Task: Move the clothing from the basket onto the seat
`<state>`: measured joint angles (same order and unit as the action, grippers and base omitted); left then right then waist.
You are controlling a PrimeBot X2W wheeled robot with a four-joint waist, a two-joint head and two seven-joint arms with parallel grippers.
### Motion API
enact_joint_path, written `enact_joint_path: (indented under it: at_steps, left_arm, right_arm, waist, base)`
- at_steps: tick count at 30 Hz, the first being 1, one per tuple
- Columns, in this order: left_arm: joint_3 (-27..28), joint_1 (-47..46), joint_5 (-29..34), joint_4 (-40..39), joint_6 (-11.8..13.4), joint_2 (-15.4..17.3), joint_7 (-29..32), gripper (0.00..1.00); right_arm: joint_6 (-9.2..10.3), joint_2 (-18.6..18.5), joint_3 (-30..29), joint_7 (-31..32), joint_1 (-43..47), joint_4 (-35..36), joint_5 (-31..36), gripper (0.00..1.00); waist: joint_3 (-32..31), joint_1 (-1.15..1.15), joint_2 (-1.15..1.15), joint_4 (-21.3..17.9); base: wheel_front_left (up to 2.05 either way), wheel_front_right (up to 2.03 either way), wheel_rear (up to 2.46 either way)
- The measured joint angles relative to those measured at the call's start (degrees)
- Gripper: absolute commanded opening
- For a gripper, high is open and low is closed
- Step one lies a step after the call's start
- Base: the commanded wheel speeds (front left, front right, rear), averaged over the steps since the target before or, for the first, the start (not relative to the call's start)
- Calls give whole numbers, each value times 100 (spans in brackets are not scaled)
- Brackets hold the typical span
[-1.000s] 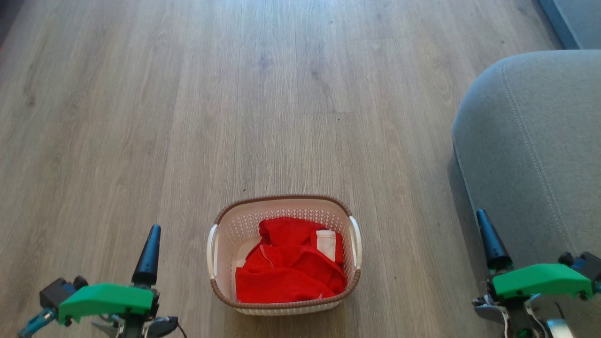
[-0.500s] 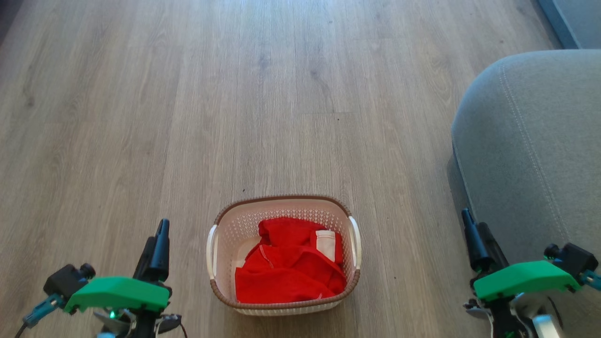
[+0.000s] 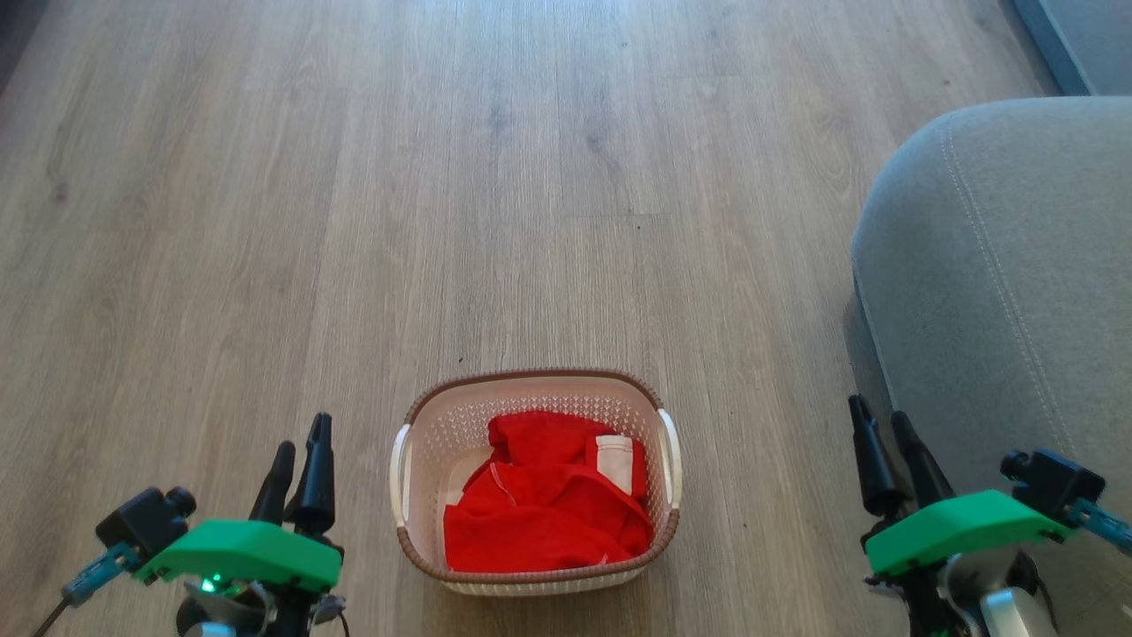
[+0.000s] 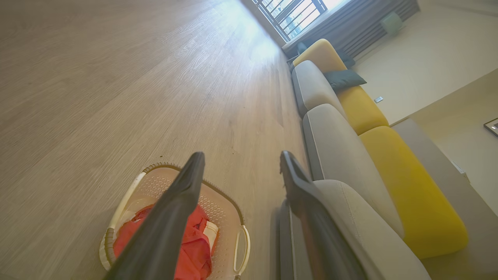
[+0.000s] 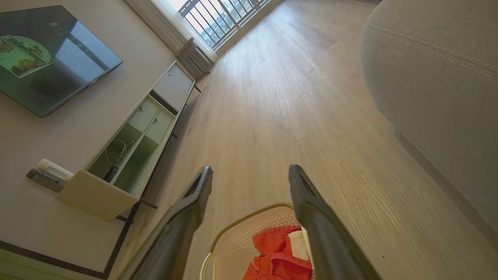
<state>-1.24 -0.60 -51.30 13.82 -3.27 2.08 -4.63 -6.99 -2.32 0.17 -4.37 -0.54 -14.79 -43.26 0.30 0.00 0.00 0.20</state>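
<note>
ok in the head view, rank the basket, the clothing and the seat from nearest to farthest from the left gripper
1. basket, just to the right of the left gripper.
2. clothing, inside the basket, a bit further right.
3. seat, far across at the right edge.

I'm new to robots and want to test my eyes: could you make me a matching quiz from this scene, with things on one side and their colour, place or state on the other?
1. clothing
2. basket
3. seat
4. left hand

A. open, holding nothing
B. cream, on the floor
C. grey, at the right
D. red, in the basket

Pairs: 1-D, 2-B, 3-C, 4-A
</note>
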Motion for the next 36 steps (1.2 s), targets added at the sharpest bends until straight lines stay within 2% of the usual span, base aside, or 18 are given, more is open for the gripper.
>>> enact_joint_path:
  at_steps: [36]
  left_arm:
    - [-205,71,2373,-197,250,7,-604,100]
  right_arm:
    - [-3,-38,302,-620,2,164,2529,100]
  waist:
    - [57,0,0,-10]
  base:
    - [0,0,0]
